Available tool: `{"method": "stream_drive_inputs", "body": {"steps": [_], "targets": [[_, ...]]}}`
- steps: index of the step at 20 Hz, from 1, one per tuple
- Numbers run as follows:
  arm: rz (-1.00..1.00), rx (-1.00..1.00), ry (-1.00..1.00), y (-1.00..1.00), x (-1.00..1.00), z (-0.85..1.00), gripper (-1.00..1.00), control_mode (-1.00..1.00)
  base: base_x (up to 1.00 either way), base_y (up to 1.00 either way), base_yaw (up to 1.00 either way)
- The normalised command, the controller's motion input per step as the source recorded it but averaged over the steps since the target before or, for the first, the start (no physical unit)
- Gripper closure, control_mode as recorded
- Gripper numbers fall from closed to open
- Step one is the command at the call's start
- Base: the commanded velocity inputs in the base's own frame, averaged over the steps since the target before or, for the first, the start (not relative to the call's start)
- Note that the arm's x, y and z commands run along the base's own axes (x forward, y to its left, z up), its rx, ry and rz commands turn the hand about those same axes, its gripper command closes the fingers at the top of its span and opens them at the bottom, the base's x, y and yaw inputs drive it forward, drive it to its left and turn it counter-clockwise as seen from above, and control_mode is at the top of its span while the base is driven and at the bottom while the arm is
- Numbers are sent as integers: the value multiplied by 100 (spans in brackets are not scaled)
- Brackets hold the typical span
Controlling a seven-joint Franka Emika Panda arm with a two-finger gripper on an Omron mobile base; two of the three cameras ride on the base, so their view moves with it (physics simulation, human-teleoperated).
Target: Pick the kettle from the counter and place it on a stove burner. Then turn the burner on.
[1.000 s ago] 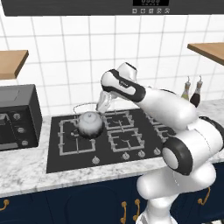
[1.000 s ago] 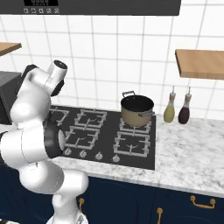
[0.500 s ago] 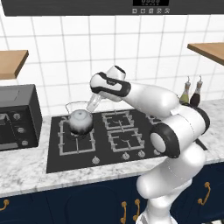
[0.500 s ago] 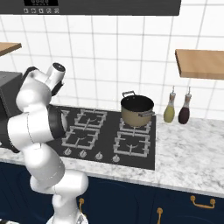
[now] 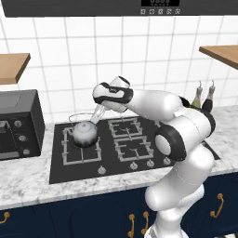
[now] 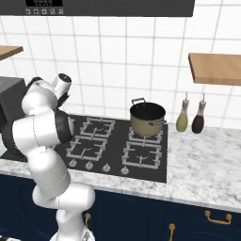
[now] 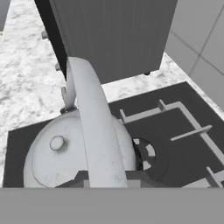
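Kettle (image 5: 84, 134): sits on the stove burner (image 5: 82, 149), just below the hand (image 5: 98, 113).
Hand: grip state cannot be told.

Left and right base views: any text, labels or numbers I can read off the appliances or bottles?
Nothing reads clearly.
Display panel on the black appliance above the stove: pale digits and small icons, too blurred to read.
Microwave: round knobs, no legible markings.
Two bottles on the counter: no label visible.
Kettle and pot: no markings.
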Motion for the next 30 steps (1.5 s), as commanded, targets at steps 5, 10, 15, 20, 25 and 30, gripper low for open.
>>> {"method": "stream_drive_inputs", "body": {"steps": [5, 10, 15, 20, 25, 30], "targets": [[0, -2, -1, 0, 20, -42, 100, -100, 0, 0, 0], [0, -2, -1, 0, 16, -35, 100, -100, 0, 0, 0], [0, 0, -5, 3, 12, -24, 100, -100, 0, 0, 0], [-5, 0, -15, 26, 46, -22, 100, -100, 0, 0, 0], [-11, 0, -7, 27, 65, -12, 100, -100, 0, 0, 0], [-8, 0, 0, 0, 32, 0, 100, -100, 0, 0, 0]]}}
